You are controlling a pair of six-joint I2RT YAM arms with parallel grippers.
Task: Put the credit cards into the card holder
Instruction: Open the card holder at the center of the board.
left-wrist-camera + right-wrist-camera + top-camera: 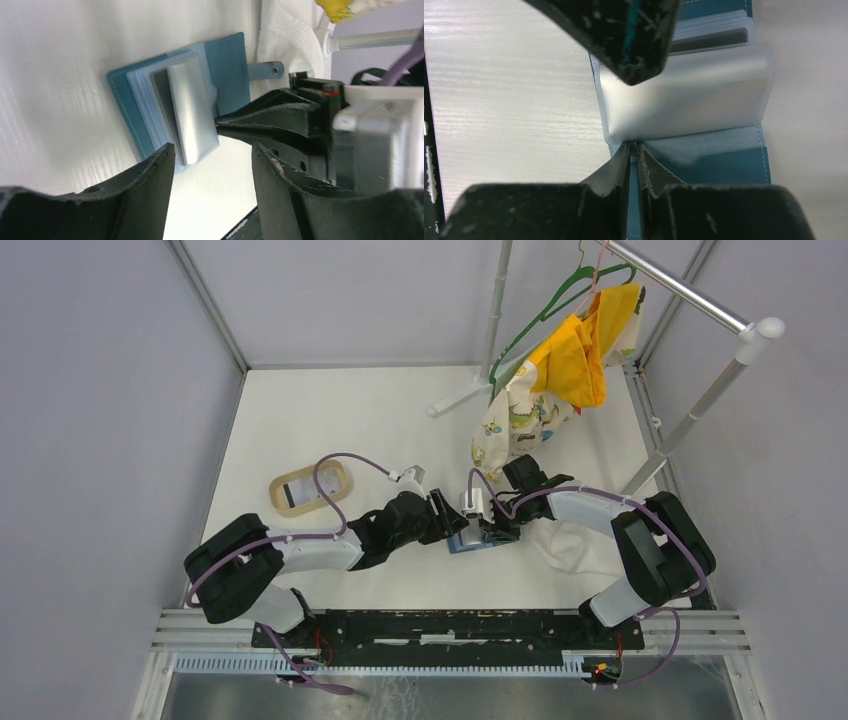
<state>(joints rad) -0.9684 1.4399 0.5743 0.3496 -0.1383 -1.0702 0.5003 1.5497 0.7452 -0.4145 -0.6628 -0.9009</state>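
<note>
While one card holder [230, 65] lay on the desk [330, 410], the right end effector [634, 147] pinched its edge and the left end effector [212, 155] gaped wide over it; one striped card [300, 492] sat in a tray [277, 495].

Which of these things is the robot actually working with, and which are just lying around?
In use: blue card holder, striped card in tan tray, left gripper, right gripper.
Lying about: clothes rack, green hanger, yellow garment, white cloth.

I see the card holder [227, 60] as matt blue, stitched and leather-like, its sleeves [689, 95] frosted, slightly glossy plastic; the table [60, 100] is white with a fine wood-like grain.
</note>
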